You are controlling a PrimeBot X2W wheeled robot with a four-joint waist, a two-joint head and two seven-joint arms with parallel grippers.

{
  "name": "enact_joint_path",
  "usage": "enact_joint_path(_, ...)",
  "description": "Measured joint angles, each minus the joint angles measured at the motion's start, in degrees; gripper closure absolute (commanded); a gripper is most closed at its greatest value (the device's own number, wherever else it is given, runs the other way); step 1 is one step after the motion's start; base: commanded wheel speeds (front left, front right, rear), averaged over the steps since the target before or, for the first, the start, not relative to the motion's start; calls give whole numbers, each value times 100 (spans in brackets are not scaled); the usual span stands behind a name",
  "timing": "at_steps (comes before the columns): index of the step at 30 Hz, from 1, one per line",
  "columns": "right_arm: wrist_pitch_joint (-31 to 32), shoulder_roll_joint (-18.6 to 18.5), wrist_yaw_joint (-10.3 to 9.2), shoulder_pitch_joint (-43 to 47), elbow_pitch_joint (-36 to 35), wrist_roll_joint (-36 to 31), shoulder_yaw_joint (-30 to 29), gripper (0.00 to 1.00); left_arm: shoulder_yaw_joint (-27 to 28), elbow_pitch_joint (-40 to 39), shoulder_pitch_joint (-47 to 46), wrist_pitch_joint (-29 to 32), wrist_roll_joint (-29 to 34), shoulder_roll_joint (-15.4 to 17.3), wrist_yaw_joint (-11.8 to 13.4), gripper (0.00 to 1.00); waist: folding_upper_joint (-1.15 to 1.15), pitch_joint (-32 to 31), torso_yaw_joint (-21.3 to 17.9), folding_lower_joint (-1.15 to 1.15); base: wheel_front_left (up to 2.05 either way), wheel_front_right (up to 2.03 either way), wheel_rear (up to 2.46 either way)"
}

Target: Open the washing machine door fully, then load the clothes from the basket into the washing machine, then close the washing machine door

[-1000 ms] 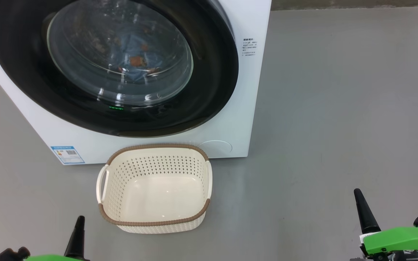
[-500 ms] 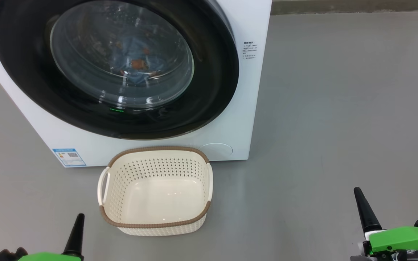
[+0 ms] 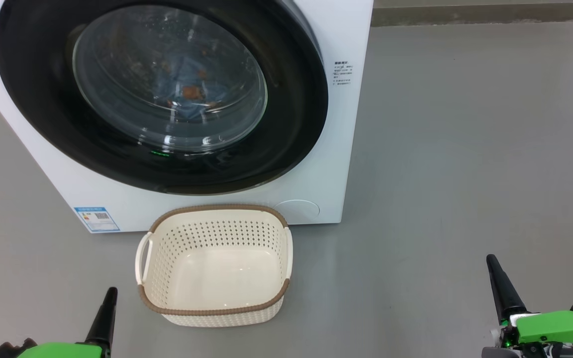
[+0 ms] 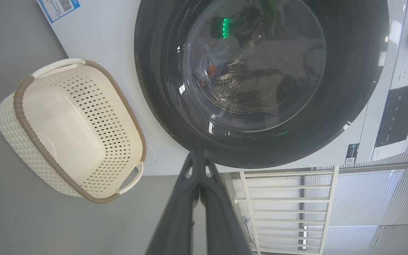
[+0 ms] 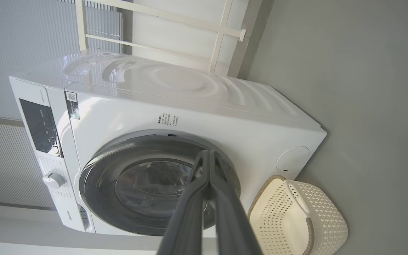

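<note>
The washing machine door (image 3: 167,89) is closed on the washing machine (image 3: 346,40), with the clothes (image 3: 192,94) behind its glass and the basket (image 3: 217,208) empty on the floor (image 3: 465,149) just in front, so the task appears complete. Since a second ago the camera has shifted and both hands have turned slightly. The left hand (image 3: 110,298) and right hand (image 3: 493,268) are held up, pointing nearly level, fingers pressed together, and nothing obstructs.

The scene is lit brightly and evenly — only soft, faint shadows are cast on the floor (image 3: 465,149) right of the washing machine (image 3: 351,149) and the basket (image 3: 217,308). White glints and a green reflection are seen on the washing machine door (image 3: 169,144). In the wrist views the machine's straight edges are bowed.
</note>
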Motion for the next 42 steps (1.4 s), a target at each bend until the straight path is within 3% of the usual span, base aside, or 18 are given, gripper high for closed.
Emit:
enact_joint_path(20,301,37,-1,-1,-102,1109,-77,100,127,0,-109,294,-1084,-41,0,100,0,-95,17,0,0,0,0)
enact_joint_path(42,301,41,-14,-1,-109,1136,-79,100,145,0,-111,299,-1089,-49,0,100,0,-95,17,0,0,0,0)
